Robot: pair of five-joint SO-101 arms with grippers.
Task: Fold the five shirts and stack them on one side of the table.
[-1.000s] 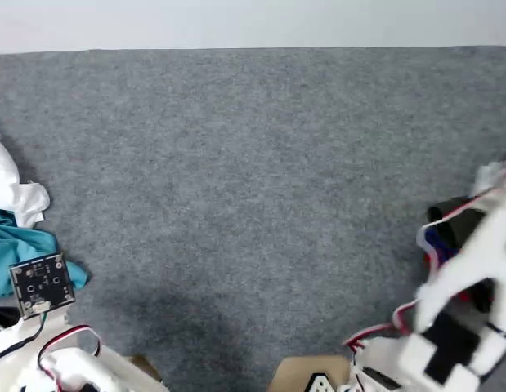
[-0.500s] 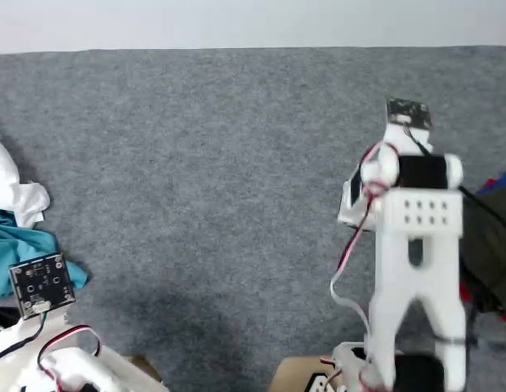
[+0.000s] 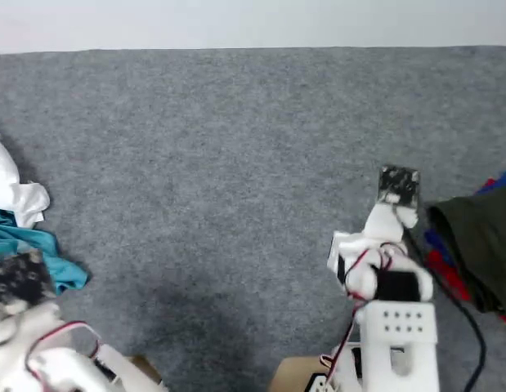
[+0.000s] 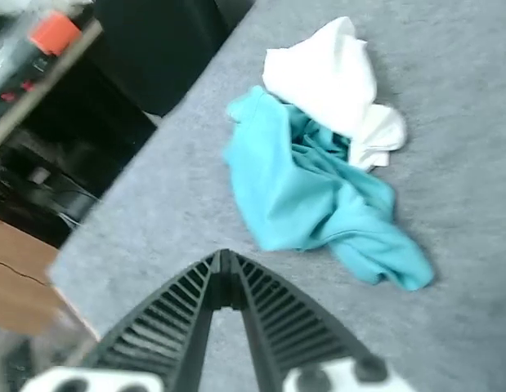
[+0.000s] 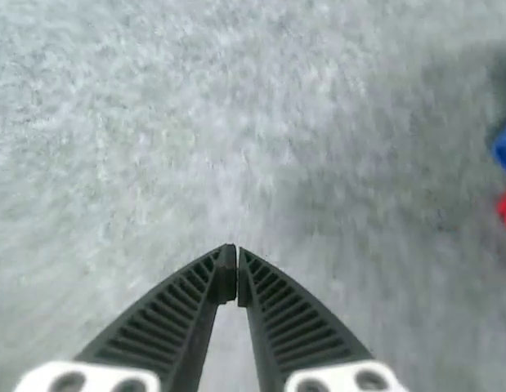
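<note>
1. Change: a second ago the right arm (image 3: 396, 318) sits over the dark shirt (image 3: 477, 237). Half a second ago it stretches out past it across the open tabletop (image 3: 236, 122). Now it is drawn back toward its base, just beside the dark shirt, on the side facing the tabletop's middle.
2. The right hand (image 5: 229, 278) has its fingers together with nothing between them, and bare grey surface under the tips.
3. The dark shirt is uncovered now and lies fairly flat. Blue cloth (image 3: 502, 180) and red cloth (image 3: 445, 269) poke out from under it. This reads as the stack, maybe three deep, but I can't count the layers.
4. The left arm (image 3: 40, 359) has shifted slightly, its camera board (image 3: 22, 278) moving further from the dark shirt.
5. The left hand (image 4: 228, 282) is closed and empty, at the end of the tabletop far from the dark shirt.
6. The teal shirt (image 4: 318, 196) and white shirt (image 4: 326, 77) are crumpled and touching each other, well apart from the dark shirt. Neither has moved.
7. My read: the right arm's drop-off at the stack is done and it is retreating, with two shirts left. The likely next step is for the left hand to open and take the teal shirt or the white shirt. Risk: the two are tangled, so both may lift together.
</note>
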